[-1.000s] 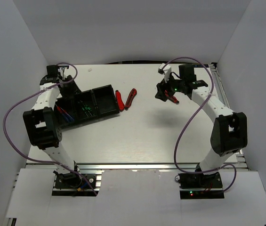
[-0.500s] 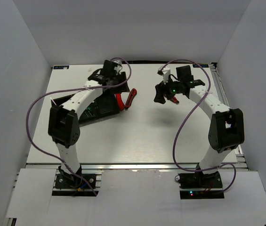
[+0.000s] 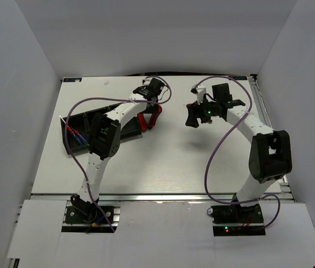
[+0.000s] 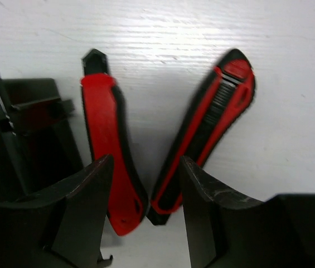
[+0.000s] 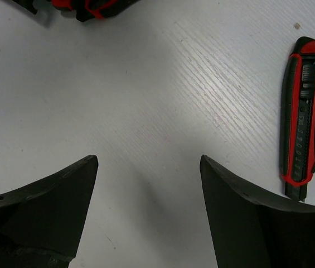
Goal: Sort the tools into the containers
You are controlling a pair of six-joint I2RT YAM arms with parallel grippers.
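Two red-and-black cutters lie in a V beside the tray's right end, the left cutter (image 4: 104, 151) (image 3: 141, 120) and the right cutter (image 4: 207, 134) (image 3: 156, 114). My left gripper (image 4: 146, 190) (image 3: 150, 106) hovers open over their near ends, holding nothing. A third cutter (image 5: 305, 117) lies alone on the table, to the right of my right gripper (image 5: 148, 162) (image 3: 192, 116), which is open and empty above bare table. The black tray (image 3: 85, 120) lies at the left with blue-handled screwdrivers (image 3: 74, 135) in its left compartment. My left arm hides the tray's middle.
The tray's right corner (image 4: 29, 139) stands close to the left cutter. White walls close the table at the back and both sides. The purple cables loop above both arms.
My left arm has swung from the tray's far left end rightward to above the two cutters. My right gripper has shifted only slightly.
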